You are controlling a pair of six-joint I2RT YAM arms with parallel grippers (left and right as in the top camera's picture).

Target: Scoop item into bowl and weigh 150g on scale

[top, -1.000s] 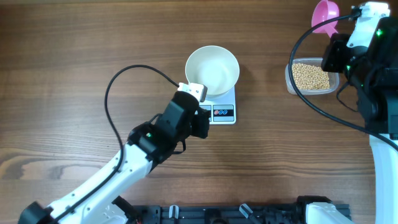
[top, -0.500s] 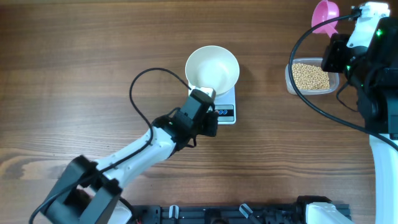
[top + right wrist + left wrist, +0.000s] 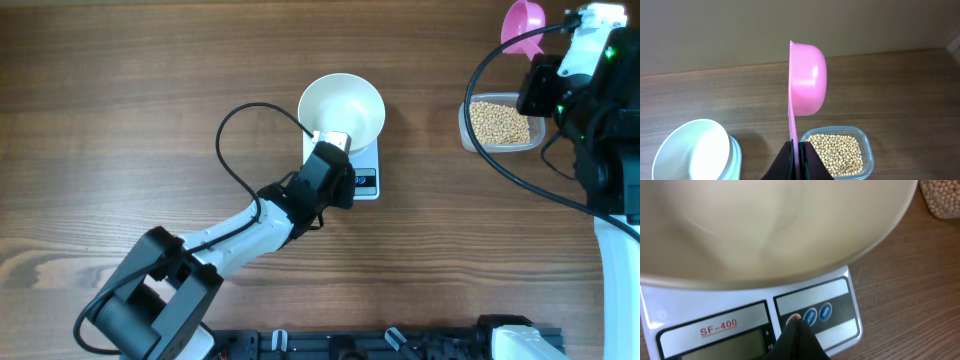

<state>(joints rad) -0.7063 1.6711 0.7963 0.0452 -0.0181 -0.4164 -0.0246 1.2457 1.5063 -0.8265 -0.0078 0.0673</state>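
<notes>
The empty white bowl [image 3: 341, 112] sits on the white scale [image 3: 362, 183]. My left gripper [image 3: 799, 325] is shut, holding nothing, and its tip rests at the red button of the scale's dark button panel [image 3: 812, 315], just below the bowl [image 3: 770, 225]. The grey display [image 3: 715, 347] shows no digits that I can read. My right gripper [image 3: 798, 150] is shut on the handle of a pink scoop [image 3: 807, 77], held on edge above the table. The tan beans [image 3: 835, 152] lie in a clear tub [image 3: 498, 122] beside it.
The clear tub's rim [image 3: 867, 150] stands right of the scale, near the table's right side. The left arm's black cable [image 3: 235, 130] loops over the wood left of the bowl. A rail [image 3: 380, 345] runs along the front edge.
My left arm has moved down and slightly to the right from the scale's lower left, bringing its shut tip onto the button panel. The right arm and scoop have not moved.
</notes>
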